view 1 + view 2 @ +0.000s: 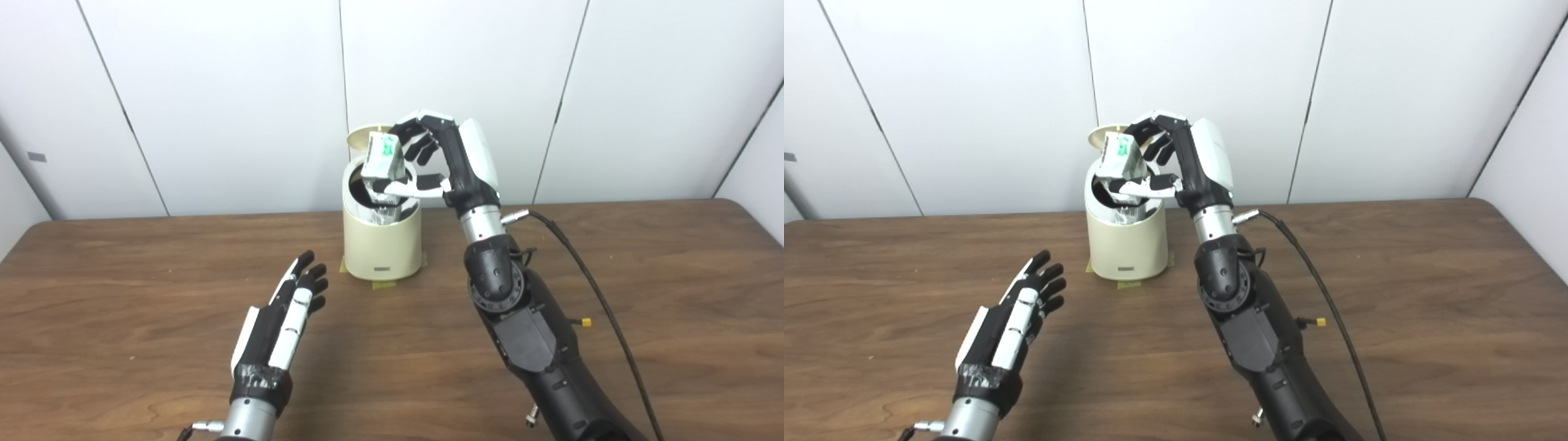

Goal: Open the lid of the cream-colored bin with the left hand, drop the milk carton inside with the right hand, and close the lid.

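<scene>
Bin: cream-colored cylindrical plastic bin [382,245] stands upright on the brown wood-grain table [122,306], near the far edge, on small patches of yellowish tape [384,285].
Lid: round cream lid [362,137] is tilted up behind the bin's mouth; the dark interior is exposed.
Carton: white milk carton with green print [382,160] sits tilted directly above the opening, its lower end at the rim.
Right hand: black-and-white right hand [429,160] has fingers and thumb wrapped around the carton, gripping it from the right side.
Left hand: black-and-white left hand [288,312] hovers over the table, near the bin's front left, fingers extended and spread, holding nothing.
Cable: black cable [588,275] runs from the right wrist along the table.
</scene>
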`<state>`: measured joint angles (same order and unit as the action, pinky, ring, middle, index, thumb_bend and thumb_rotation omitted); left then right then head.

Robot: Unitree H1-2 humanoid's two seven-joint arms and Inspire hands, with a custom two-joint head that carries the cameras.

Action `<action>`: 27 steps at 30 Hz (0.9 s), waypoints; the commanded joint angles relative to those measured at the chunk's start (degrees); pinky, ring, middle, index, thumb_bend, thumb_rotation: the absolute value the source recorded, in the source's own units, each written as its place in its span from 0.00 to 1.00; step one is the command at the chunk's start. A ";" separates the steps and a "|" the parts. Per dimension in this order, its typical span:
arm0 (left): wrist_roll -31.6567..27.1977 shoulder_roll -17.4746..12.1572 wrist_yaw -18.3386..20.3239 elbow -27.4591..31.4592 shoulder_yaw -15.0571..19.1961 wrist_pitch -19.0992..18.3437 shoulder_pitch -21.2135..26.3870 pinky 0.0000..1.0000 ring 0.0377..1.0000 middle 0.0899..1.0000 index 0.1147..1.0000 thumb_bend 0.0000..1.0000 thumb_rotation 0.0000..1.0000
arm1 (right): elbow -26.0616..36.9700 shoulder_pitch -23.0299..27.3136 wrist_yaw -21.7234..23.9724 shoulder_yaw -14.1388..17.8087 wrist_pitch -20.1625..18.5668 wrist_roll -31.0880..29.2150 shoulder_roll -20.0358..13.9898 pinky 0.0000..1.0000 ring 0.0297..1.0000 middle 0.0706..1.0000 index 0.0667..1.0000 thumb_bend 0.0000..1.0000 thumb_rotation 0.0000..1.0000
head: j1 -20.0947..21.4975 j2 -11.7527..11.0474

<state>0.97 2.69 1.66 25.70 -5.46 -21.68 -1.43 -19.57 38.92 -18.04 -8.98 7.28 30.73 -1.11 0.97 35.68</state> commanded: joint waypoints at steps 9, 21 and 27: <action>-0.18 1.54 -0.56 3.67 -0.34 -0.34 1.43 0.89 0.91 0.92 0.97 0.46 0.80 | -1.92 4.93 -2.19 0.33 2.23 0.05 0.00 0.35 0.40 0.47 0.44 0.50 0.00 | -0.16 0.11; -0.60 1.77 -0.53 5.65 -1.16 -0.28 1.46 0.91 0.92 0.95 0.97 0.45 0.80 | -5.07 5.28 -3.79 0.26 4.17 -0.27 -0.37 0.37 0.41 0.48 0.46 0.50 0.00 | -0.17 0.23; -0.99 1.63 -0.66 5.24 -1.01 -0.28 1.83 0.92 0.93 0.95 0.98 0.43 0.82 | -2.73 4.65 -0.08 -1.04 -1.15 1.27 -1.13 0.64 0.74 0.76 0.63 0.90 0.07 | 0.25 -0.01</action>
<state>-0.01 3.89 0.81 29.46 -6.23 -23.40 -1.38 -25.44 40.14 -18.61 -9.87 6.28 31.74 -1.80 1.14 35.60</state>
